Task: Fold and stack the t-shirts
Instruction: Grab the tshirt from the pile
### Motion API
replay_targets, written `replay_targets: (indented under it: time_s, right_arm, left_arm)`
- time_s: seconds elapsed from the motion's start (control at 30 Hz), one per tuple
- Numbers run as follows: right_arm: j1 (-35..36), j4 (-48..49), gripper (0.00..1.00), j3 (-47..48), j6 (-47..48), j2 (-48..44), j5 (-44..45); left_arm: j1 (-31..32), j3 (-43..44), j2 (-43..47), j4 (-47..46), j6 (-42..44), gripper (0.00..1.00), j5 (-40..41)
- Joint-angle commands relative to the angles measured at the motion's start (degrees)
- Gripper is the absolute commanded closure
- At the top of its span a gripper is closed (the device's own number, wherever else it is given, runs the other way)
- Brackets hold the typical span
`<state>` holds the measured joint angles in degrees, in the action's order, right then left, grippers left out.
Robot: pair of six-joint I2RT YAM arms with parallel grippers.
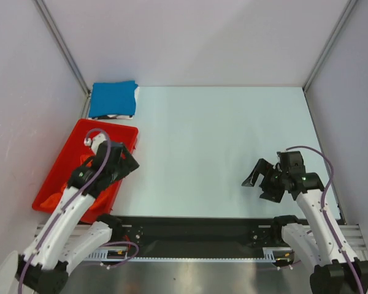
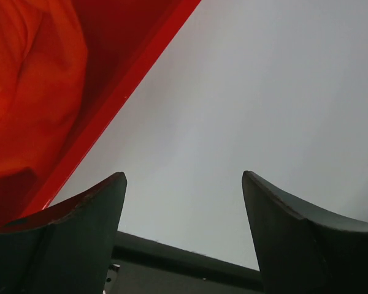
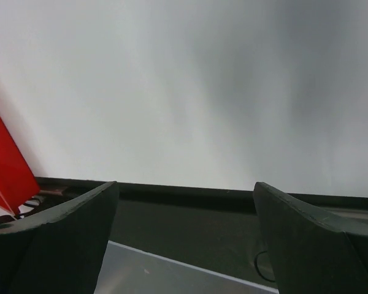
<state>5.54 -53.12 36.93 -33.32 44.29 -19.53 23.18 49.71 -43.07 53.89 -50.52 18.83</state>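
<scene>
Both arms low and bent, left pincer (image 2: 183, 174) and right pincer (image 3: 185, 184) wide open, empty.

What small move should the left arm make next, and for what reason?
Probably lower the left end effector toward the orange shirt in the red tray and grip it. Its jaws stand open and empty, the orange shirt looks unfolded, and the blue shirt already lies folded at the far corner.
</scene>
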Motion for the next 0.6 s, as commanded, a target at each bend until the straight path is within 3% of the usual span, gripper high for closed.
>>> replay_targets:
  time_s: [0.0,0.07,0.2,0.27,0.37,0.43,0.53,0.57]
  right_arm:
    - [0.26,-1.90,0.01,3.94,3.00,2.03,0.63]
    - [0.70,-1.63,0.00,5.43,4.05,2.72,-0.16]
    - [2.36,-3.83,0.00,11.57,7.21,4.65,1.16]
    - [3.42,-4.44,0.00,12.90,8.00,5.53,1.07]
    - [5.44,-5.32,0.00,14.22,8.10,6.33,-0.07]
    - [6.76,-6.20,0.00,14.58,8.01,6.25,-0.07]
    - [7.38,-6.64,0.00,14.67,8.01,5.10,-0.33]
    - [7.38,-6.82,0.00,14.58,8.01,4.84,-0.33]
  left_arm:
    - [-1.64,4.16,-6.83,7.81,4.71,0.18,-0.02]
    - [-5.14,5.47,-11.93,9.82,5.96,0.20,0.15]
    - [-24.87,6.45,-14.41,8.09,9.73,0.24,-1.60]
    - [-30.18,6.45,-16.42,6.32,9.57,0.21,2.75]
    - [-33.37,6.54,-23.35,4.48,10.26,0.15,8.05]
    - [-35.56,6.62,-29.31,2.37,10.79,0.15,7.45]
    - [-36.62,8.20,-36.35,0.26,10.97,0.21,4.81]
    - [-36.63,8.82,-37.60,-0.18,10.62,0.27,4.81]
